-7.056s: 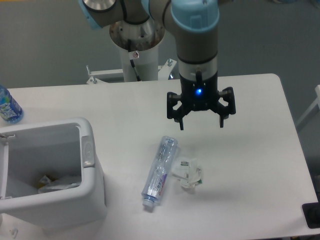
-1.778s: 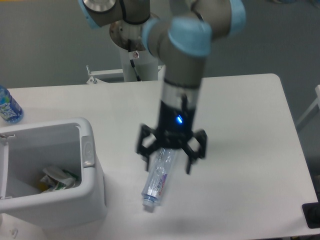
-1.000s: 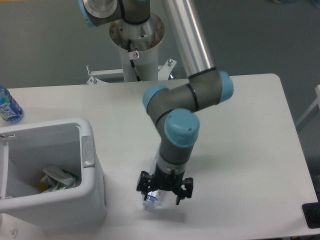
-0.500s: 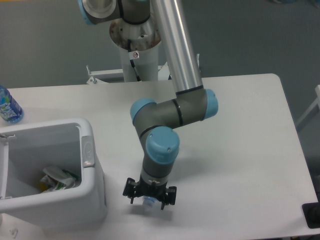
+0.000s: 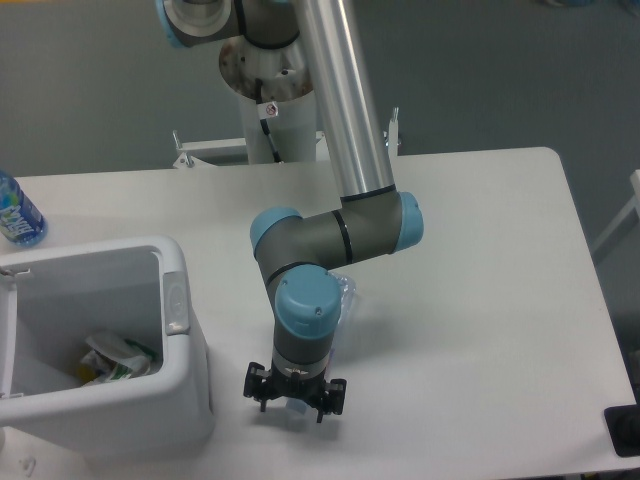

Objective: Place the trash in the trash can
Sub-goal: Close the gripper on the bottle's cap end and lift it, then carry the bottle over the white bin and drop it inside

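White tabletop (image 5: 480, 300) carries the light, slippery crushed bottle (image 5: 343, 300), its cap end between the gripper (image 5: 295, 390) fingers (clamped or not, I cannot tell).

Single fixed view. The camera sits high, opposite the arm's base, looking steeply down across the table (image 5: 480, 250) toward the pedestal (image 5: 272, 90) at the top of the frame. It stands far enough back to take in the table's far edge, its right edge and most of its top; the near edge and left side are cut off. The bin (image 5: 190, 380) lies at lower left, partly out of frame, and a blue-labelled bottle (image 5: 15, 212) is cropped by the left border. The gripper (image 5: 295, 393) appears low in the frame, nearest the camera. Grey floor fills the background.
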Action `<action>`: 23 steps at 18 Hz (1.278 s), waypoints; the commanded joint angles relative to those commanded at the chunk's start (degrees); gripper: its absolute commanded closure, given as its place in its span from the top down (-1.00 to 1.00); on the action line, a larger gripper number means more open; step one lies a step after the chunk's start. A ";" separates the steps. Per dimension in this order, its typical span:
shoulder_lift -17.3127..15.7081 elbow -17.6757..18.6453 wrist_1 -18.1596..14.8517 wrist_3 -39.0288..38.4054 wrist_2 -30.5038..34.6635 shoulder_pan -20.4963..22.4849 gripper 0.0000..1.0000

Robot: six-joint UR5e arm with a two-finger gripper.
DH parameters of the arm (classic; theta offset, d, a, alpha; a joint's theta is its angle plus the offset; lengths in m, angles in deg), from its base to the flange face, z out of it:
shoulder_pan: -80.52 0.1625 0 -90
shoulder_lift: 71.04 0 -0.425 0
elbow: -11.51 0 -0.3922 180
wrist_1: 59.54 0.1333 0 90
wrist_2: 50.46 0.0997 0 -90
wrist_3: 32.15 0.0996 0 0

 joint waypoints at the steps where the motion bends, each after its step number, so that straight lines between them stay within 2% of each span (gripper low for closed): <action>1: 0.00 0.09 0.00 0.35 0.09 0.00 0.16; 5: -0.09 0.00 0.00 0.53 0.62 0.00 -0.25; 9: -0.96 -0.52 0.17 1.40 0.62 0.09 -0.35; 15: -6.06 -1.75 0.26 2.29 -0.09 3.42 -0.37; 16: -6.68 -3.24 0.44 2.20 -0.09 3.95 -0.37; 18: -7.38 -8.58 1.49 0.54 -0.44 5.62 -0.37; 21: -8.17 -17.99 2.54 -12.52 -6.57 7.73 -0.37; 23: -10.01 -19.94 5.08 -17.03 -7.64 7.91 -0.37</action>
